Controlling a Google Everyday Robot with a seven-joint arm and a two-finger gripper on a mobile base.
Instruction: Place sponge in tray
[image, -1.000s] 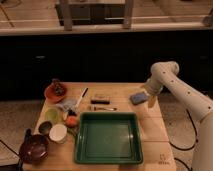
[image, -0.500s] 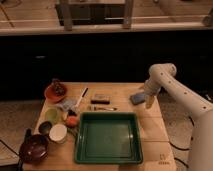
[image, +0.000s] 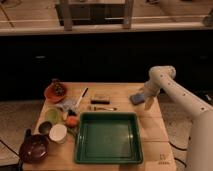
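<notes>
- The sponge (image: 136, 98) is by the right edge of the desk (image: 151, 131), toward its far right corner, apart from the tray (image: 108, 115) at the near edge.
- The gripper (image: 148, 103) is open just above and beside the sponge; it is not clamped on it.
- The sponge is probably light, soft and squashy, so pinch across its narrow width at mid-length, gently.

A wooden bench (image: 151, 126) is seen crowded on its left: an orange bowl (image: 54, 92), a crumpled wrapper (image: 66, 105), a pale green bowl (image: 51, 115), a white cup (image: 58, 133) and a dark red bowl (image: 33, 148). A dark flat block (image: 101, 97) is laid beside a pen (image: 81, 96). The gripper (image: 147, 102) is positioned over the right edge.
</notes>
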